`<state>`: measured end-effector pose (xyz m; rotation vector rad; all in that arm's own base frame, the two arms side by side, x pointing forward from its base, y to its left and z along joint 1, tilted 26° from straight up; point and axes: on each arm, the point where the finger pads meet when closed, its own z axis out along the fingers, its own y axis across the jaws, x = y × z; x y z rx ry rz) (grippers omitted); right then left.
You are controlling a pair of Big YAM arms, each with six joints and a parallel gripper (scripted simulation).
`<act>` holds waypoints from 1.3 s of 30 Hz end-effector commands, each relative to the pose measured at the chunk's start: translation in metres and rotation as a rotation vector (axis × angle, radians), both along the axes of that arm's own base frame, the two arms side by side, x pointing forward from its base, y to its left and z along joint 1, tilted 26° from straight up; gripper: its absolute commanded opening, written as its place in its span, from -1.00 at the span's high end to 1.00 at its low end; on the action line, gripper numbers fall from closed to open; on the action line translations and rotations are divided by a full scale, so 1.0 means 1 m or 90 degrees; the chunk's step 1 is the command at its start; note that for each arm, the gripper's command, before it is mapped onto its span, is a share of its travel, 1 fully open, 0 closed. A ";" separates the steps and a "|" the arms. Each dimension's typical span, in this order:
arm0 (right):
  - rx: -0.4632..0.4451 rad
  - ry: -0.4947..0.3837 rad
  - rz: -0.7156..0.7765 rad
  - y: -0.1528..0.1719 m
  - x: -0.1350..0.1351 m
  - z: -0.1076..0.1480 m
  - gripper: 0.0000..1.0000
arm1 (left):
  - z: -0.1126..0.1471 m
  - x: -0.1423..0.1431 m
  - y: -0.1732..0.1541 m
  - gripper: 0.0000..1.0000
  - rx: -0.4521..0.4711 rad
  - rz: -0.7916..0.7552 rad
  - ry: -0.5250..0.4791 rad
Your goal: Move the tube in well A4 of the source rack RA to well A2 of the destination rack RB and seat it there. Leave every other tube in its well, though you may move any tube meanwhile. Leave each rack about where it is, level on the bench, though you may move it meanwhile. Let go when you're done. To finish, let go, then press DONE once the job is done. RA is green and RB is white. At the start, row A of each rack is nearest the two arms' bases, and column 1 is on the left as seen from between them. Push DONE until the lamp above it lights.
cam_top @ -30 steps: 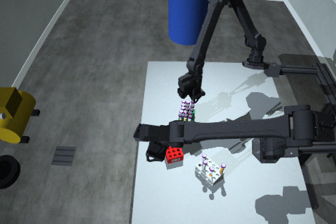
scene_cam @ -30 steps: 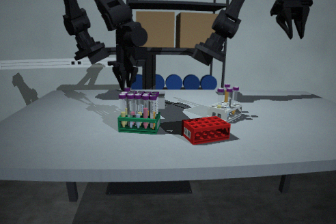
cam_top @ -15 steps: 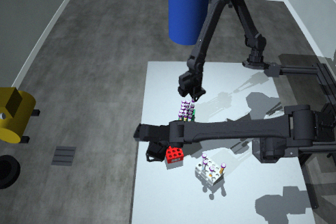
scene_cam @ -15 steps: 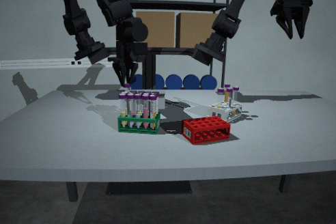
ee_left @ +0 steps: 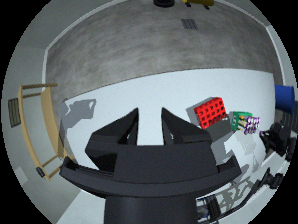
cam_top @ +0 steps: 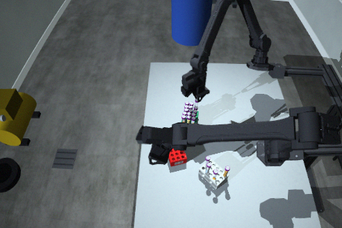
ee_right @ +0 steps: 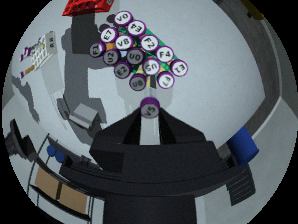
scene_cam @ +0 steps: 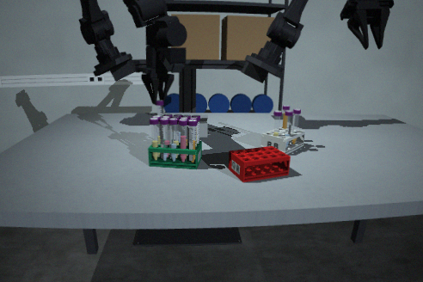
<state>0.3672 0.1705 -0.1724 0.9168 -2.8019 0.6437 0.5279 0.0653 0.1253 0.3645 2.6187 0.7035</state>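
Exterior view: right black gripper (scene_cam: 160, 101) (ee_right: 150, 111) grasping purple-capped clear tube (scene_cam: 160, 106) (ee_right: 150, 107) above worktop (scene_cam: 115, 193); left black gripper (scene_cam: 372, 48) (ee_left: 149, 109) hovering partly open, grasping nothing.

A pale grey, smooth-topped table (cam_top: 169, 205) (scene_cam: 115, 193) (ee_left: 150, 90) (ee_right: 220, 75) carries three racks directly on its top. From the exterior view's side, the green openwork tube rack (scene_cam: 175, 151) (ee_left: 235, 120) stands left of the red block-shaped rack (cam_top: 178, 158) (scene_cam: 260, 164) (ee_left: 211, 113) (ee_right: 87, 7), nearer the front edge than the white openwork tube rack (cam_top: 213, 175) (scene_cam: 283, 139) (ee_right: 46, 52), set further back toward the right corner.

Exterior view facing both arms
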 end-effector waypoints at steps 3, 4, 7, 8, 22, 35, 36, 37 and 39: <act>0.020 -0.029 0.004 0.024 0.018 0.020 1.00 | 0.015 0.011 -0.002 0.40 0.000 -0.002 -0.023; 0.022 -0.031 0.004 0.026 0.020 0.022 1.00 | 0.015 0.011 -0.002 0.40 0.000 -0.002 -0.023; 0.018 -0.026 0.002 0.024 0.018 0.020 1.00 | 0.015 0.011 -0.002 0.40 0.000 -0.002 -0.023; 0.016 -0.023 -0.001 0.020 0.015 0.021 1.00 | 0.015 0.011 -0.002 0.40 0.000 -0.002 -0.023; 0.022 -0.031 -0.003 0.028 0.022 0.036 1.00 | 0.015 0.011 -0.002 0.40 0.000 -0.002 -0.023; 0.023 -0.032 -0.002 0.034 0.021 0.047 1.00 | 0.015 0.011 -0.002 0.40 0.000 -0.002 -0.023; 0.023 -0.032 0.001 0.036 0.021 0.048 1.00 | 0.015 0.011 -0.002 0.40 0.000 -0.002 -0.023; 0.024 -0.032 0.004 0.039 0.020 0.049 1.00 | 0.015 0.011 -0.002 0.40 0.000 -0.002 -0.023; 0.018 -0.024 0.004 0.036 0.013 0.045 1.00 | 0.015 0.011 -0.002 0.40 0.000 -0.002 -0.023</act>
